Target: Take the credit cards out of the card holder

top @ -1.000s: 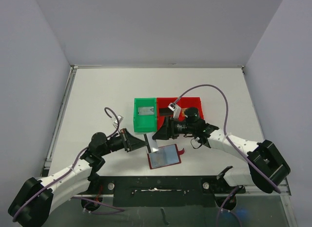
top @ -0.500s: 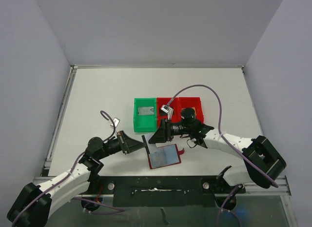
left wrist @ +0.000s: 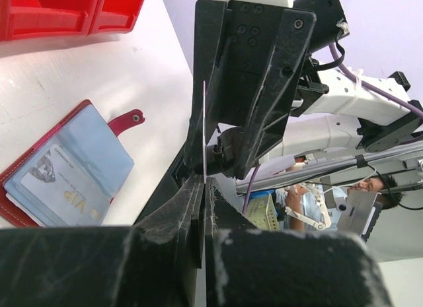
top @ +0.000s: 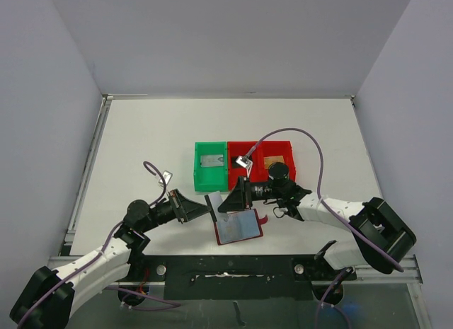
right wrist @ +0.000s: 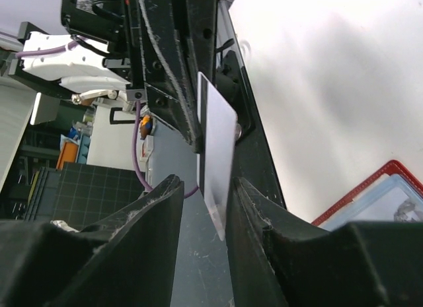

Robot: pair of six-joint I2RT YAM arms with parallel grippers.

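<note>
Lying in the open card holder (left wrist: 99, 148), one credit card (left wrist: 63, 191) reads VIP.

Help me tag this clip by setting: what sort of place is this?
Probably a robotics lab test cell: a white tabletop boxed in by blank grey wall panels, two white-and-black robot arms bolted at its near edge, and a green plastic bin beside red plastic bins.

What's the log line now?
handover | left gripper shut on silver-grey card | right gripper open around it | card holder open, VIP card inside
</note>
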